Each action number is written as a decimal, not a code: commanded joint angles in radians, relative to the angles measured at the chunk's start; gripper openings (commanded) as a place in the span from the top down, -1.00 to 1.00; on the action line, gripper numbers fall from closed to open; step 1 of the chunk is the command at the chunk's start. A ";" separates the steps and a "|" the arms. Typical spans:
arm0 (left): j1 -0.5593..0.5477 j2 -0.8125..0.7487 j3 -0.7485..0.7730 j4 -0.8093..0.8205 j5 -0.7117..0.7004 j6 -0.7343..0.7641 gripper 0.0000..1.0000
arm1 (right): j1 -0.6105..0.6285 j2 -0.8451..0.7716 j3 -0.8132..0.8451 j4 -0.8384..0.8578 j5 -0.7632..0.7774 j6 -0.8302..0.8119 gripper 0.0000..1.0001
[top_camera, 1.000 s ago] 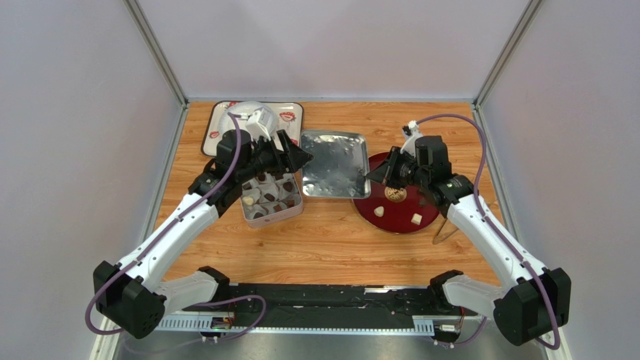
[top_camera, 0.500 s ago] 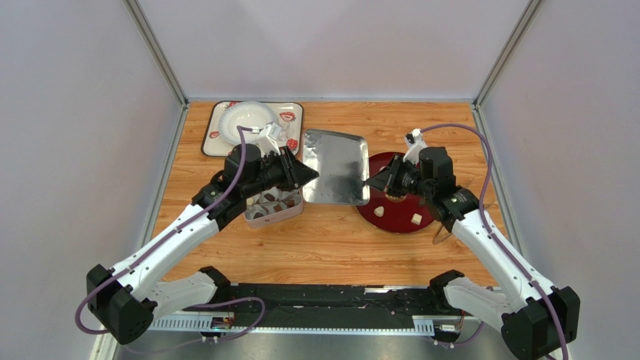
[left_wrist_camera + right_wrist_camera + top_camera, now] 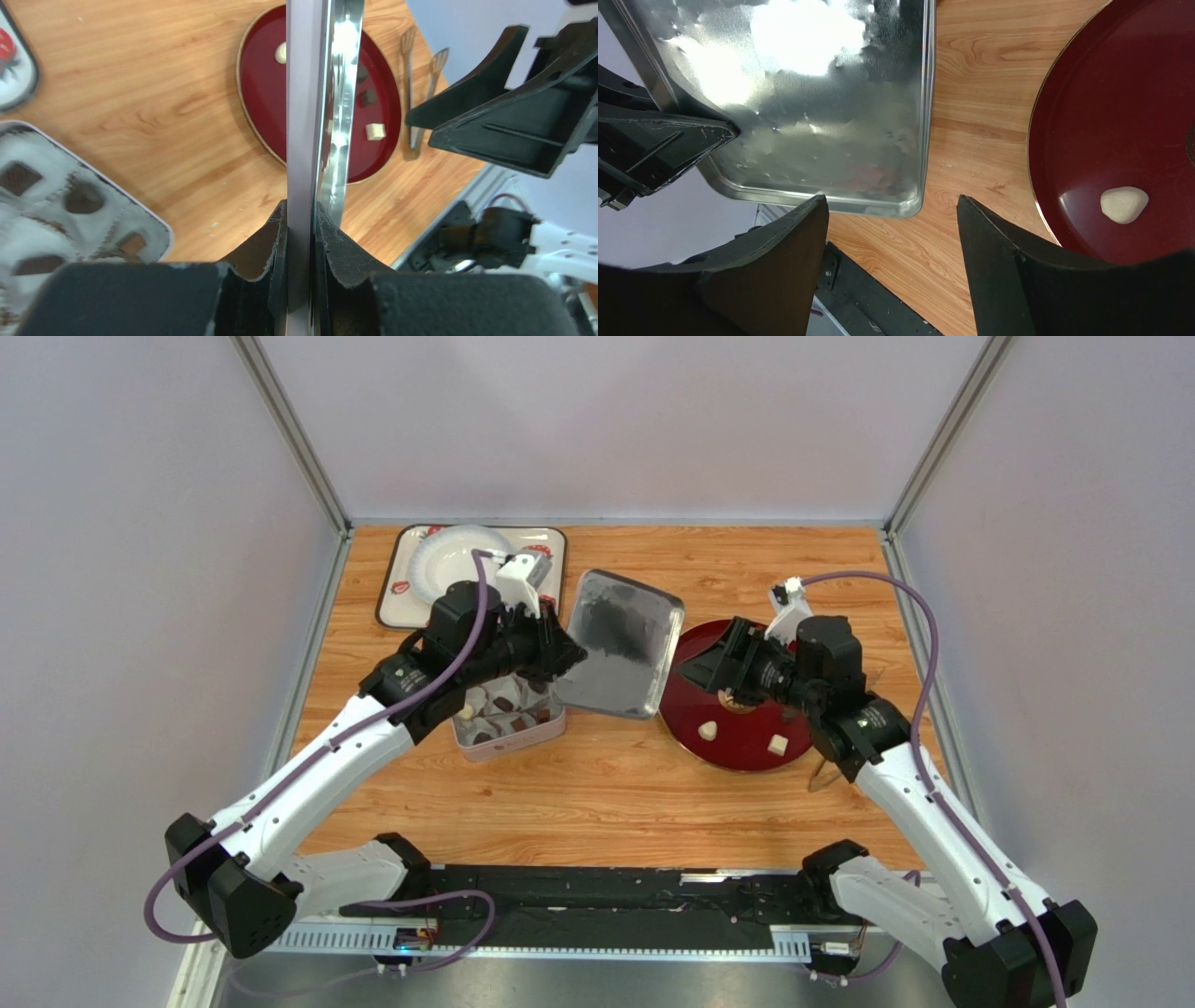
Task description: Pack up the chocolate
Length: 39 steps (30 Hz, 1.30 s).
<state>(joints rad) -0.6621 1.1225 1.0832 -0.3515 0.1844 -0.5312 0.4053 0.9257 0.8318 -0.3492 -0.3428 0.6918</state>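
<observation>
The silver tin lid (image 3: 617, 641) hangs tilted above the table, and my left gripper (image 3: 561, 655) is shut on its left rim. In the left wrist view the lid (image 3: 309, 105) runs edge-on between the closed pads of the left gripper (image 3: 300, 210). Below it stands the tin (image 3: 508, 725) with chocolate (image 3: 20, 177) in grey paper cups. More chocolate (image 3: 710, 731) lies on the red plate (image 3: 744, 749), including a cream piece (image 3: 1123, 204). My right gripper (image 3: 892, 231) is open and holds nothing, just off the lid's right corner (image 3: 906, 196).
A white plate on a patterned tray (image 3: 407, 567) sits at the back left. Metal tongs (image 3: 828, 770) lie right of the red plate, also visible from the left wrist as tongs (image 3: 414, 84). Grey walls enclose the table on three sides.
My left gripper shut on the lid's left rim. My right gripper let go of the lid's right edge, opened and drew back a little to the right.
</observation>
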 commanded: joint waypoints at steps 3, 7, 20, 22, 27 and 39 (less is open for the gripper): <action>-0.051 0.029 0.127 -0.073 -0.115 0.379 0.74 | 0.010 -0.025 0.101 -0.005 -0.031 0.015 -0.49; -0.096 0.051 0.153 -0.098 -0.230 0.519 0.74 | 0.030 -0.030 0.139 -0.002 -0.039 -0.006 -0.51; -0.269 0.023 0.021 0.127 -0.568 0.942 0.73 | 0.030 -0.016 0.253 -0.050 0.033 0.110 -0.64; -0.297 0.022 -0.003 0.169 -0.602 0.988 0.73 | 0.030 0.001 0.259 -0.066 0.050 0.143 -0.65; -0.379 0.023 -0.083 0.313 -0.703 1.122 0.73 | 0.030 0.041 0.270 -0.091 0.079 0.248 -0.68; -0.505 0.043 -0.193 0.566 -0.821 1.307 0.70 | 0.023 0.165 0.311 -0.148 0.127 0.371 -0.79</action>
<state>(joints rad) -1.1374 1.1744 0.9009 0.0620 -0.5854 0.6895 0.4297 1.0523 1.0882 -0.4946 -0.2237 1.0122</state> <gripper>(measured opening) 0.201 0.897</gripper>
